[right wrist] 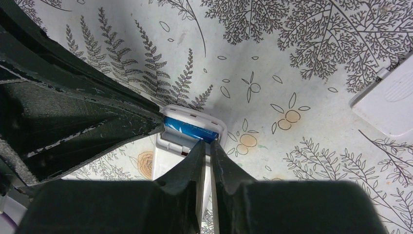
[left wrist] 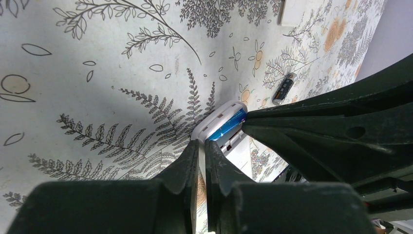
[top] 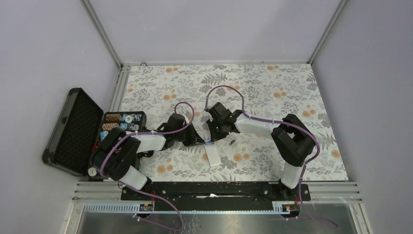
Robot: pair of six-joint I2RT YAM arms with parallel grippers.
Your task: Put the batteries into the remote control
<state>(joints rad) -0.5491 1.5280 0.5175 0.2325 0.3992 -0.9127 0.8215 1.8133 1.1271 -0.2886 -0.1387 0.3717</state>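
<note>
- Top external view: the remote control lies back-up on the floral table, its far end between the two arms' tips.
- A blue battery sits in the open bay; a second battery lies loose nearby.
- Left gripper — fingers drawn together, tips at the bay end.
- Right gripper — fingers together too, tips at the bay's rim beside the seated cell.

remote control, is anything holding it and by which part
Nothing is gripped: left fingers and right fingers are shut, tips at the remote control by its open bay.
</note>
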